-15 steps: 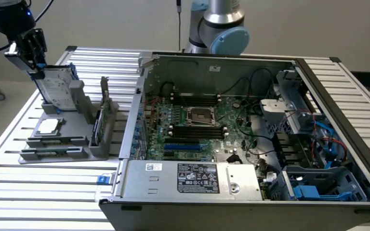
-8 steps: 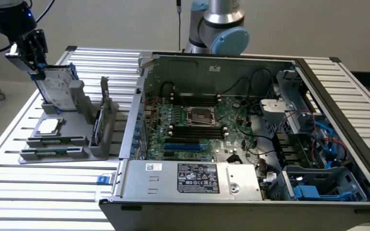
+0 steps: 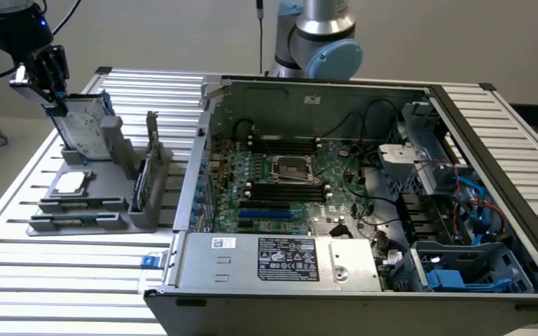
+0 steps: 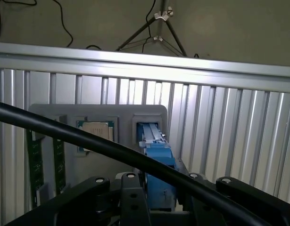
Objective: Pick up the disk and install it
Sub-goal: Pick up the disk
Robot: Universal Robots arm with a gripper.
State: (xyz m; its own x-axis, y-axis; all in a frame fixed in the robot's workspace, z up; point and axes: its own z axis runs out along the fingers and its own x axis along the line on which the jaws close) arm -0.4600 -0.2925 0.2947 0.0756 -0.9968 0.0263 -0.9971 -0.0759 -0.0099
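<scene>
Pick-up stage in hand: gripper [image 3: 53, 92] straddling top end of disk [image 3: 82, 129], tilted in grey holder [image 3: 148, 218] at the exterior view's left (clamped or merely around, cannot tell), calling for firm hold before lift.

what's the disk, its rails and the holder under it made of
Disk: likely metal casing, silver-grey with dull sheen and a white label. Rails: probably plastic, uniform bright blue, moulded shapes. Holder: matte grey, plastic by the look, though painted metal is possible.
</scene>
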